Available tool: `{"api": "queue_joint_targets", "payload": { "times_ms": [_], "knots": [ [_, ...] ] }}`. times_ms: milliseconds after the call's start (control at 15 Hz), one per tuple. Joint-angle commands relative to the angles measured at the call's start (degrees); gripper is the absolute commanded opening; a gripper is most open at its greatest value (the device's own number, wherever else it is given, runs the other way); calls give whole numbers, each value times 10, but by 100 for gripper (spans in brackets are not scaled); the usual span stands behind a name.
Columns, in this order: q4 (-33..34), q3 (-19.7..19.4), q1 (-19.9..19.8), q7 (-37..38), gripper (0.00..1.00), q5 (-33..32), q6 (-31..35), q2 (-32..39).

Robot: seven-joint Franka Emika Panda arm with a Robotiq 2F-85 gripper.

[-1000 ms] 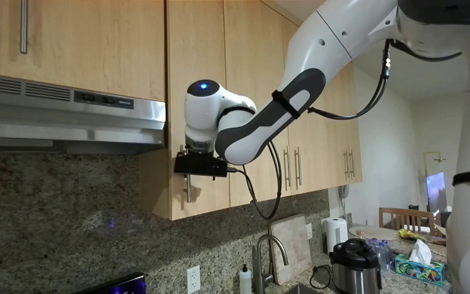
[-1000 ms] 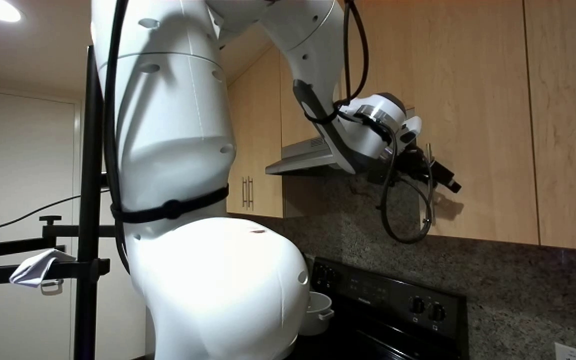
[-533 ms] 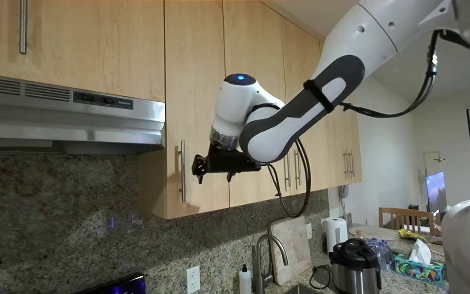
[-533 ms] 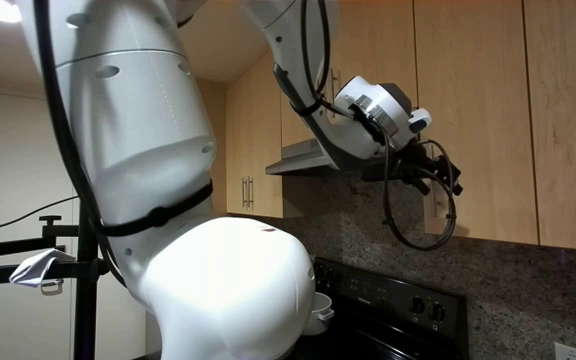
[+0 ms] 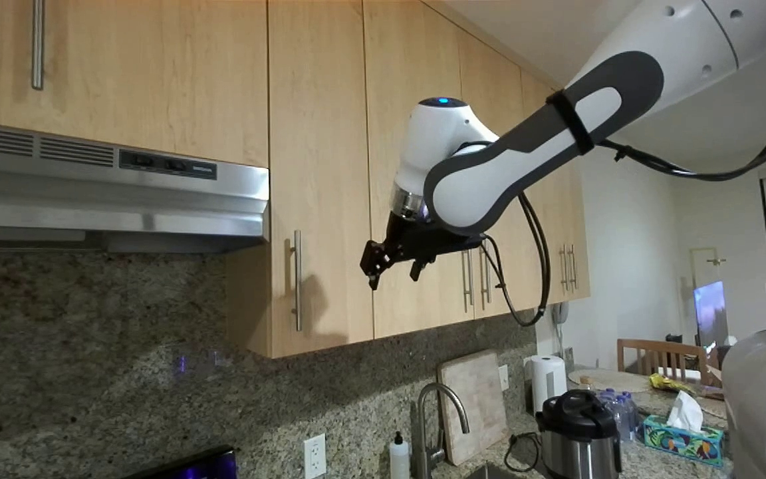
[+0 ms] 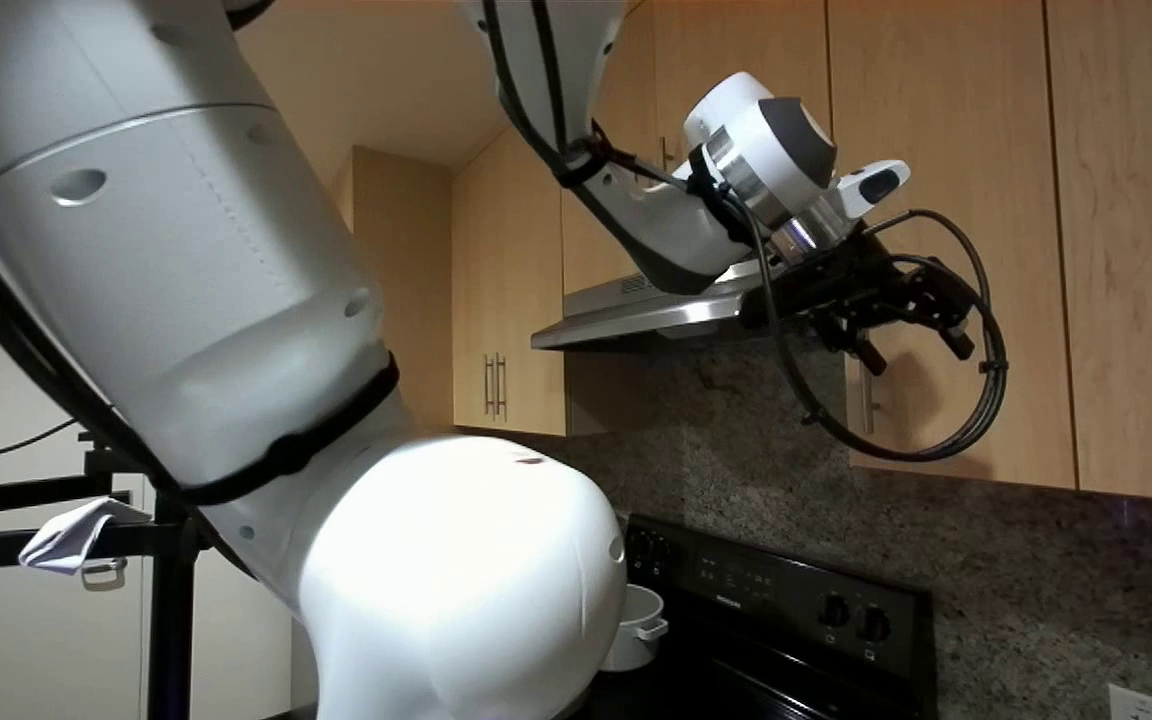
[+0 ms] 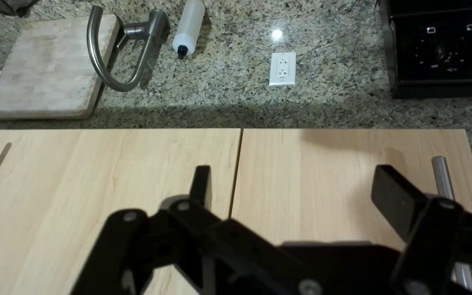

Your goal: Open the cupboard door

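Your gripper [image 5: 395, 277] hangs released — fingers [image 7: 395, 200] spread, away from the silver handle [image 5: 298, 279]. The cupboard door [image 5: 320, 166] sits closed, flush with the neighbouring door [image 7: 96, 172].

- In an exterior view, the camera sits below the level of the range hood [image 5: 110, 199], looking obliquely at the cupboard door [image 5: 320, 153]; the arm [image 5: 536, 153] enters at right.
- In an exterior view, the camera stands close to the arm, facing past it toward the stove [image 6: 766, 600].
- The wrist view faces the cupboard door from nearby, upside down, jaws spread along the bottom.
- All views share the cupboard door; both exterior views, the range hood.
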Motion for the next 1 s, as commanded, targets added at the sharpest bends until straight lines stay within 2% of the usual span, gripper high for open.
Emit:
{"api": "queue_joint_targets", "payload": {
  "times_ms": [0,200,333,400,600,933],
  "knots": [
    [2,72,-83,-61,100,45,30,4],
    [2,157,-173,-4,100,0,109,38],
    [4,209,-221,24,100,-11,137,58],
    [8,215,-223,56,100,-41,140,69],
    [21,278,-277,143,100,-97,145,91],
    [56,365,-336,297,100,-172,133,105]
  ]
}}
